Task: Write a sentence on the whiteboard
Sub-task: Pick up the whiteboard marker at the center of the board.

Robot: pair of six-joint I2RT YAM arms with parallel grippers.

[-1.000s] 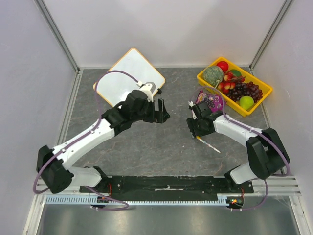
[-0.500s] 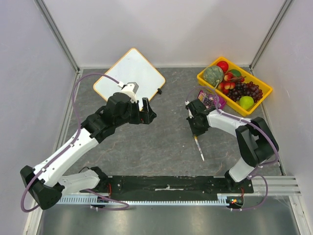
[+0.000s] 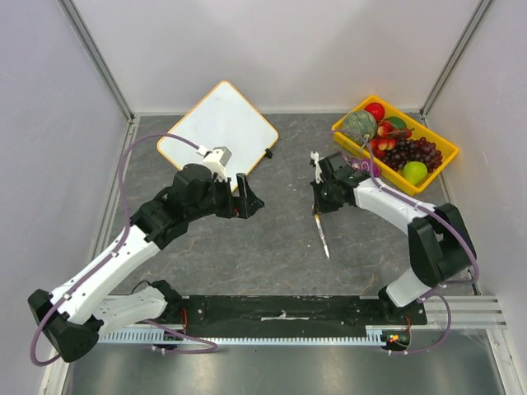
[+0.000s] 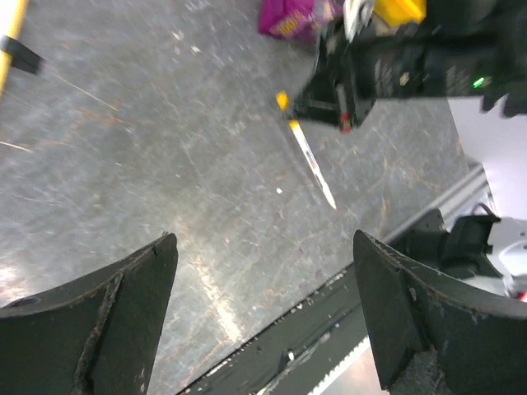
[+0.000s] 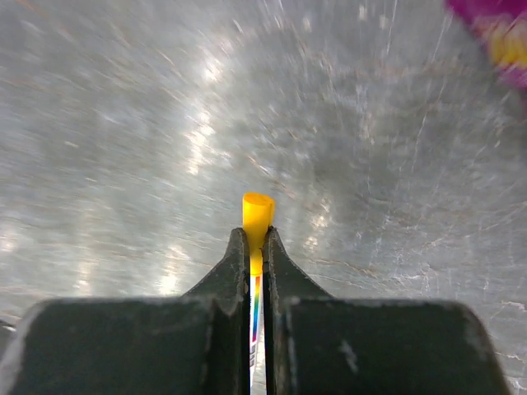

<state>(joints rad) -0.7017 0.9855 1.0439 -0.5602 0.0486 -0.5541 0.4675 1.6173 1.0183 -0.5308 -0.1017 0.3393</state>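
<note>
**Marker nipped at its yellow end, board well off to the left**

The right gripper (image 5: 256,247) has its jaws pressed together on the marker (image 5: 258,212). It nips the marker just behind the yellow end, which pokes out past the fingertips. The left gripper (image 4: 263,280) hangs with its jaws spread wide and nothing between them. The whiteboard (image 3: 218,130) lies at the far left of the table, well apart from the marker and nearer the left arm. No sentence shows on it from above.

The step in hand, I judge, is carrying the marker across to the left gripper. Because the pinch sits at one end, the long white body can swing, so a slow carry with a firm squeeze would serve best. Whether the yellow end is a cap I cannot tell. If it is, the empty left gripper could pull it off.

The right wrist view shows the pinch and a thin rainbow stripe, but hides the marker's length. The top view shows the whole marker trailing toward the near edge, and a yellow tray (image 3: 435,172) of fruit beyond the right arm. The left wrist view adds a purple packet (image 4: 288,16) and only a sliver of the board's rim with a black clip (image 4: 18,56).
</note>
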